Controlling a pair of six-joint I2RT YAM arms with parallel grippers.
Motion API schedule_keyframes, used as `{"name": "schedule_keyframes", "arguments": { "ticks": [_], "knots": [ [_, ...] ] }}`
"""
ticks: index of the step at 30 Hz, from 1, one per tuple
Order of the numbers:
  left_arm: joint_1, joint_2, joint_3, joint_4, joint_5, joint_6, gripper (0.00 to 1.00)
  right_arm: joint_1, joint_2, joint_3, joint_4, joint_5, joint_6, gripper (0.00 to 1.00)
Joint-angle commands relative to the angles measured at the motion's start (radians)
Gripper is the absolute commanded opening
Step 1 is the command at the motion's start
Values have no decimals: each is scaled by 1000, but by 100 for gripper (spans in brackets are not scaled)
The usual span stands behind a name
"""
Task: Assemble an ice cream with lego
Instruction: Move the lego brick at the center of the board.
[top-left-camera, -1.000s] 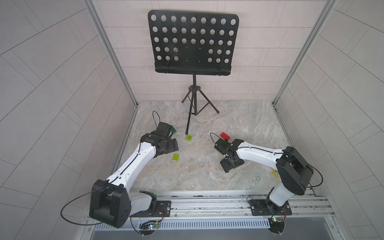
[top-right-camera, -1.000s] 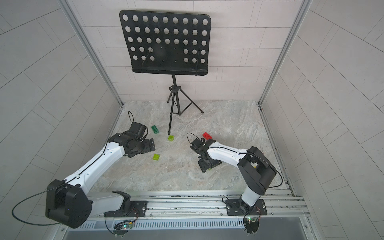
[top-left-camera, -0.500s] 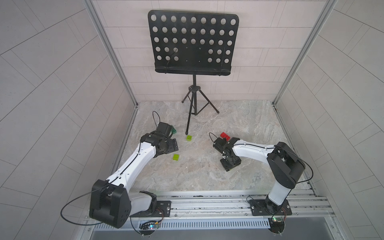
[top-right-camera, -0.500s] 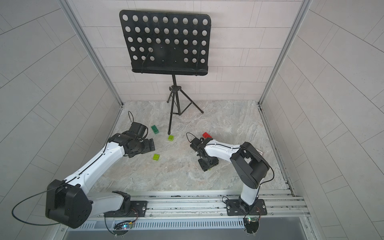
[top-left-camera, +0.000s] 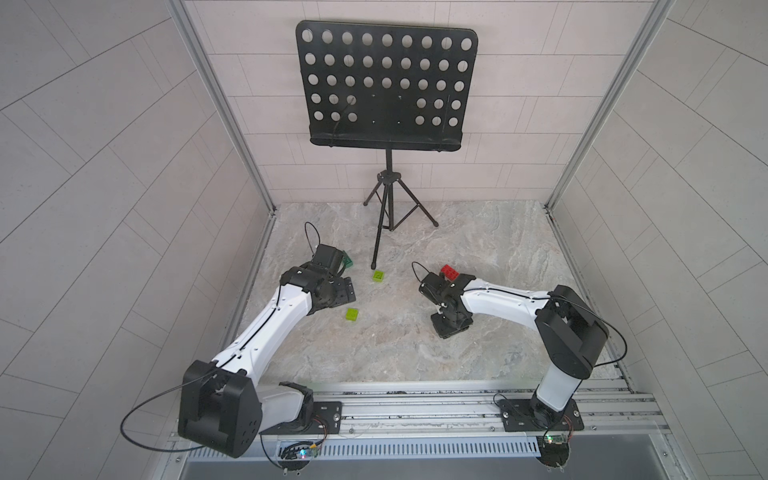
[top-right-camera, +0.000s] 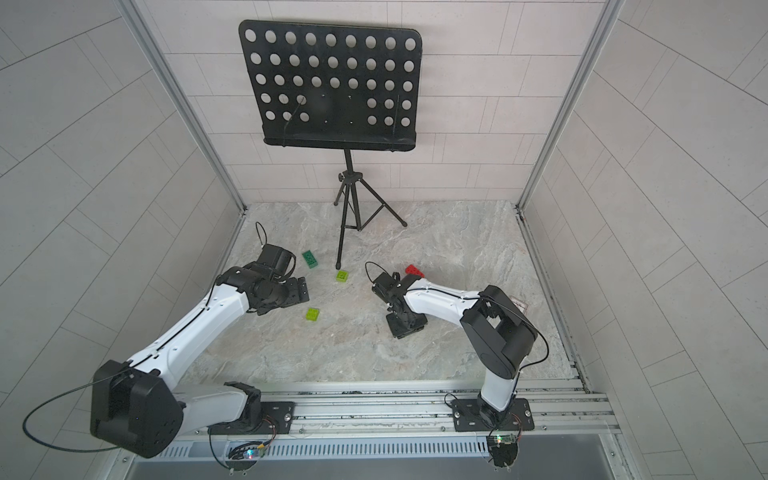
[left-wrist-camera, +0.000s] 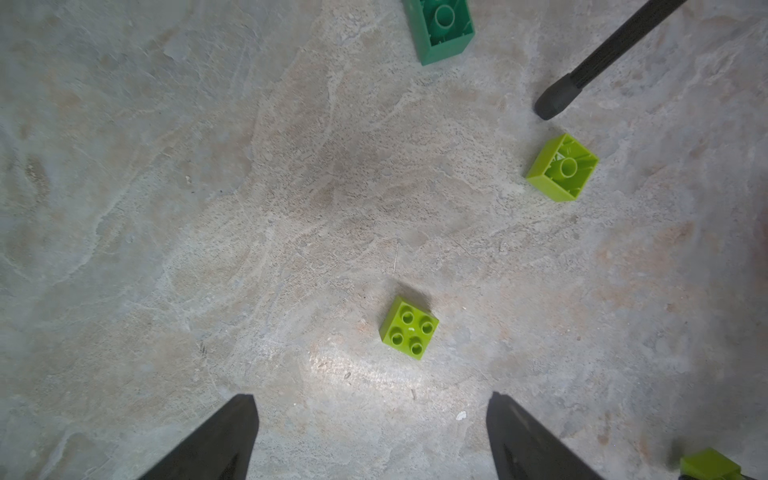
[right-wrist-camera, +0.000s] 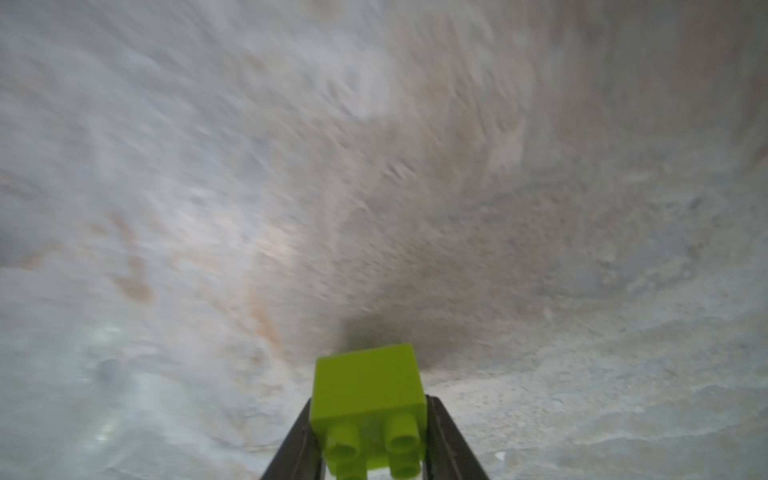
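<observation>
The lego lies loose on the marble floor. My right gripper (right-wrist-camera: 370, 415) is shut on a lime-green brick (right-wrist-camera: 370, 386), studs toward the camera; in both top views this gripper (top-left-camera: 451, 326) (top-right-camera: 405, 326) points down and hides the brick. A red brick (top-left-camera: 450, 272) (top-right-camera: 414, 271) lies just behind that wrist. My left gripper (left-wrist-camera: 372, 411) (top-left-camera: 336, 291) stands open over bare floor. Just ahead of it a lime brick (left-wrist-camera: 409, 327) (top-left-camera: 352, 314) sits studs up. Another lime brick (left-wrist-camera: 562, 167) (top-left-camera: 378, 276) lies upside down. A dark green brick (left-wrist-camera: 442, 29) (top-right-camera: 310, 259) lies hollow side up. The ice cream is out of view.
A black music stand (top-left-camera: 386, 83) rises at the back; one tripod foot (left-wrist-camera: 552, 104) (top-left-camera: 374, 266) rests next to the upside-down lime brick. A white printed card (top-right-camera: 519, 306) peeks from behind the right arm. Tiled walls enclose three sides, and a metal rail (top-left-camera: 415, 403) runs along the front.
My right gripper has closed on the lime brick, and the right arm's elbow swung in a little toward the centre. My left arm has barely moved.
</observation>
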Motion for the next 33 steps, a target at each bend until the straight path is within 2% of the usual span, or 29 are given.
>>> {"name": "schedule_keyframes", "arguments": {
  "ticks": [1, 5, 8, 11, 12, 15, 18, 20, 27, 33],
  "knots": [
    [-4, -35, 28, -33, -57, -14, 93, 26, 71, 103, 43, 13, 107, 13],
    [-4, -55, 31, -44, -101, -29, 93, 30, 177, 215, 13, 46, 140, 14],
    [-4, -58, 32, -44, -96, -30, 93, 32, 237, 273, -5, 67, 158, 20],
    [-4, -52, 32, -43, -80, -26, 94, 34, 280, 314, -19, 83, 172, 31],
    [-4, -47, 32, -42, -74, -23, 94, 33, 290, 326, -19, 79, 174, 39],
    [-3, -39, 30, -36, -45, -14, 96, 40, 302, 346, -11, 61, 174, 45],
    [-4, -29, 20, -18, 0, 5, 97, 47, 291, 347, 18, 18, 176, 60],
    [-5, -14, 21, -18, 12, 12, 97, 50, 279, 340, 38, -8, 180, 65],
    [-5, 44, 24, -21, 29, 29, 97, 53, 211, 285, 151, -160, 205, 70],
    [-7, 114, 31, -35, 57, 76, 93, 41, 113, 233, 136, -151, 150, 71]
  ]
}}
